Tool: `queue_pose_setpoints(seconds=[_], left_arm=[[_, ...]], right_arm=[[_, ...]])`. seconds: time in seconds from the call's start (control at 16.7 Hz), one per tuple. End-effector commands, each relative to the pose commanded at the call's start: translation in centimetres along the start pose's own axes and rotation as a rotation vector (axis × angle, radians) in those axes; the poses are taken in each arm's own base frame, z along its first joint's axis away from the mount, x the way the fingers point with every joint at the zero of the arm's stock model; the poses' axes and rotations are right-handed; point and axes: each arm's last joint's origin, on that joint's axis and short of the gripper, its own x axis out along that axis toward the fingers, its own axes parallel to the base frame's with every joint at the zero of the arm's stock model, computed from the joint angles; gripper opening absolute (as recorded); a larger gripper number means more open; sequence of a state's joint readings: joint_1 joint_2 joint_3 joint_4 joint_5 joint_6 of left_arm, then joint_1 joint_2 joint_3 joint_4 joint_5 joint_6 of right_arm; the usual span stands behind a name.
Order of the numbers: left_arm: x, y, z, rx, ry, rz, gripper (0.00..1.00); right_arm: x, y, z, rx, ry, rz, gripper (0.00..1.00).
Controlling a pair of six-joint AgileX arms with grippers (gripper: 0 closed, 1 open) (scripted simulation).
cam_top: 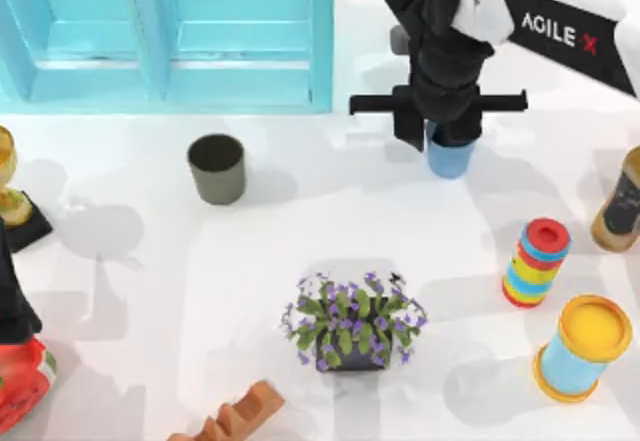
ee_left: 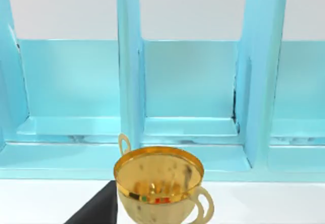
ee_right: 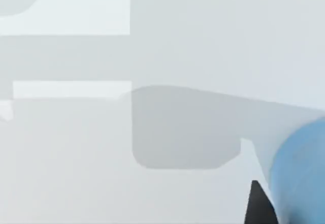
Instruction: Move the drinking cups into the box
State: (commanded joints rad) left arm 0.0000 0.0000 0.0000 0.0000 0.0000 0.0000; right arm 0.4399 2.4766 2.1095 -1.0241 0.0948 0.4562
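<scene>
White table (cam_top: pixel 300 231) lies under the turquoise box (cam_top: pixel 170 81) at its far-left edge. You have the right gripper (cam_top: pixel 445 136) over the blue cup (cam_top: pixel 450 158); its fingers I cannot tell. Olive cup (cam_top: pixel 216 168) stands well apart; both seem light, rigid, slick — grip the rim wall.

The only lettering that can be read is "AGILE X", white capitals with a red X, on the black panel of the right arm (cam_top: pixel 570 23) in the top view. The dark label on the brown bottle (cam_top: pixel 622 203) at the table's right edge is unreadable.
</scene>
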Motion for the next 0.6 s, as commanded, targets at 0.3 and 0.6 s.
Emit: queue_pose_setpoints(seconds=[0.3,0.6], left_arm=[[0.0,0.0,0.0,0.0,0.0,0.0,1.0],[0.0,0.0,0.0,0.0,0.0,0.0,1.0]], right_arm=[[0.0,0.0,0.0,0.0,0.0,0.0,0.0],[-0.18,-0.01,-0.04,-0.004,0.0,-0.001,0.0]])
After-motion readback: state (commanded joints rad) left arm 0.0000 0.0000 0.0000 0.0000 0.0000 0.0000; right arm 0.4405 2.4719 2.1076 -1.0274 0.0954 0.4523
